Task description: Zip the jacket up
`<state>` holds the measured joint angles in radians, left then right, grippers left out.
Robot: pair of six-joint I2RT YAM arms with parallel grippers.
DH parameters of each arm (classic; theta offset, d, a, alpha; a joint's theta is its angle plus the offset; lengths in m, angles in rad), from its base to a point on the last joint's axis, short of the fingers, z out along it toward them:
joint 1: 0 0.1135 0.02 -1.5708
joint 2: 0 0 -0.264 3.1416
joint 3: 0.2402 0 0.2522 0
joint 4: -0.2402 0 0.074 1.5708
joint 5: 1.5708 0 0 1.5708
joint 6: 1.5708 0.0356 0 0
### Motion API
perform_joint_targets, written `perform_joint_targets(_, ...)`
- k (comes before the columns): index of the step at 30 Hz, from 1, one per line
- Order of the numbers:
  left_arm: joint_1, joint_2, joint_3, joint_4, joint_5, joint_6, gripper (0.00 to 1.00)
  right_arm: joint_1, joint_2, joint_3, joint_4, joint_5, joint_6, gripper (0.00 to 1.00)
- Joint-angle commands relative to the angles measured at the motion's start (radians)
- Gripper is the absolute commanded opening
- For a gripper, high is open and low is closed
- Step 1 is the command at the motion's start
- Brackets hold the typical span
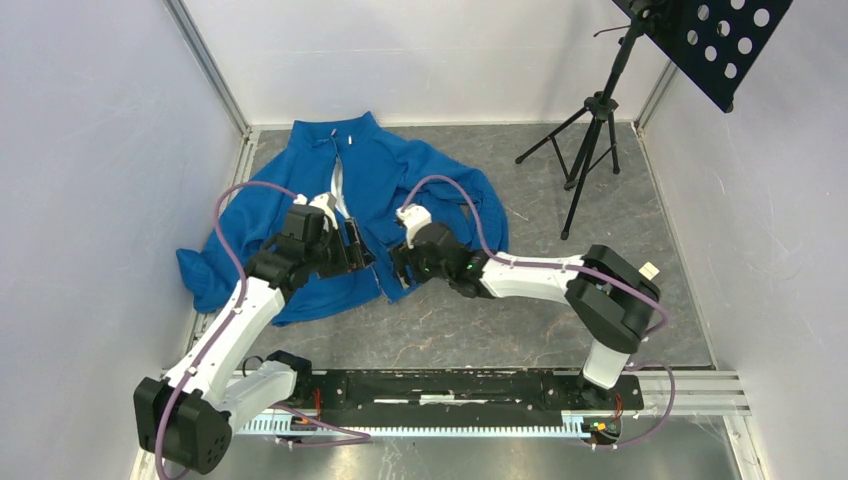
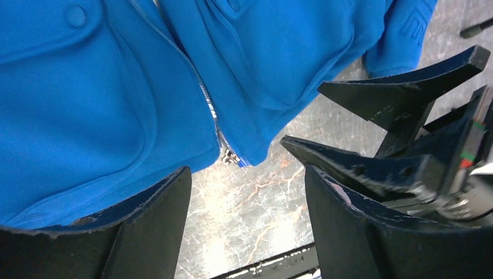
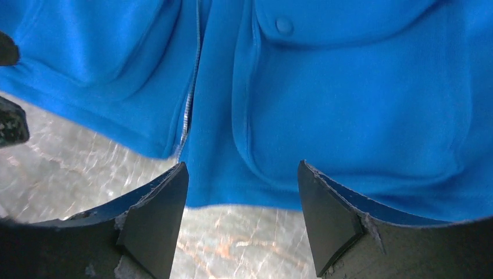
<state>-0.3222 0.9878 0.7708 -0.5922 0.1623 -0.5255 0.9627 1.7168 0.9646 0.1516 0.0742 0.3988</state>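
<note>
- Far left of the top view: one sleeve [image 1: 205, 270] of the jacket [image 1: 400, 180] flops out toward 8 o'clock, bunched up near the wall.
- The jacket itself lies flat on the grey marbled bench [image 1: 520, 320], in the 11 o'clock part of it, collar pointing to 12 and hem to 6. The front is parted up top, so you can see a pale strip of lining.
- The left pincer [image 1: 355, 250] sits over the hem on the 9 o'clock side of the zipper. Its wrist cam shows the fingers spread wide with nothing between them, just bare bench, and one pocket edge right above the left finger [image 2: 157, 203].
- Same cam: the zipper [image 2: 209, 110] runs down to the slider [image 2: 229, 156], which sits right at the bottom hem. A round snap [image 2: 75, 15] shows on the pocket at 10 o'clock.
- The right pincer [image 1: 400, 265] is just beside the left one, on the 3 o'clock side of the zipper. It's wide open too, with the hem hanging between its fingertips [image 3: 168, 197] and not clamped.
- Way over at 1 o'clock: a black tripod stand [image 1: 590, 130] holding a perforated black panel [image 1: 720, 40], well apart from the jacket.
</note>
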Motion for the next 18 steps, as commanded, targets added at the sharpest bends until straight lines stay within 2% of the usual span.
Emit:
perform_joint_targets(1,0.000,-0.052,0.060,-0.047,-0.128,0.028,0.78,0.072,0.081,0.152,-0.094,0.221,-0.217,0.73)
perform_joint_targets(5,0.000,-0.127,0.036,-0.052,-0.200,-0.019,0.80,0.116,0.120,0.187,-0.089,0.267,-0.281,0.63)
perform_joint_targets(9,0.000,-0.186,0.003,-0.045,-0.213,-0.083,0.80,0.153,0.166,0.222,-0.087,0.279,-0.307,0.62)
perform_joint_targets(11,0.001,-0.217,-0.021,-0.030,-0.214,-0.118,0.80,0.168,0.190,0.231,-0.082,0.282,-0.300,0.60)
perform_joint_targets(13,0.000,-0.247,-0.040,-0.018,-0.215,-0.144,0.80,0.176,0.211,0.231,-0.073,0.272,-0.286,0.53)
perform_joint_targets(18,0.000,-0.268,-0.072,0.017,-0.167,-0.169,0.80,0.176,0.249,0.226,-0.044,0.268,-0.249,0.49)
